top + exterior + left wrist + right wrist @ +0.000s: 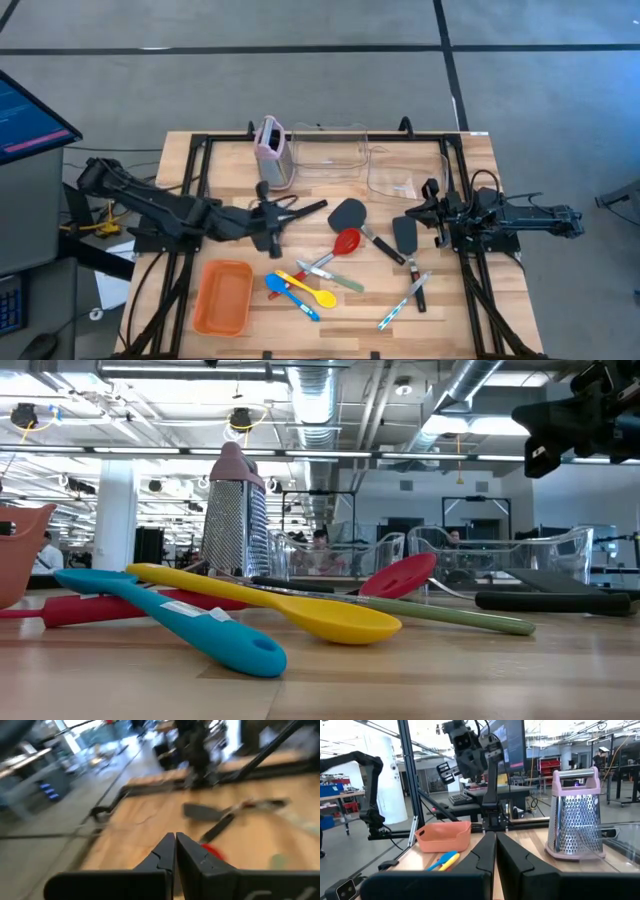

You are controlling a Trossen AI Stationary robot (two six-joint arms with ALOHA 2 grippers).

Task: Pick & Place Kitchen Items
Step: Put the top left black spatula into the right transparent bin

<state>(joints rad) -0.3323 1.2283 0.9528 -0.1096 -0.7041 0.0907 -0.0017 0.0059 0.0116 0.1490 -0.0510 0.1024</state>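
Nearest my low camera lie the small teal-blue spoon (190,622) and yellow spoon (300,610), loose near the wooden table's (460,320) front edge, unsorted. Both grippers hang pinched closed, empty: left gripper (275,243) mid-table, right gripper (428,210) by the right edge.

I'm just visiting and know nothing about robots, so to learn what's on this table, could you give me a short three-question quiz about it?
1. True or false: the orange tray has a utensil lying in it.
2. Which colour is the round-headed spoon in the middle of the table: A) green, B) red, C) white?
3. Fill in: the box grater stands next to a clear plastic ____.

Key:
1. False; it holds nothing.
2. B; it lies beside a black spatula.
3. Bin.

Both the left gripper and the right gripper have their fingers closed and hold nothing.
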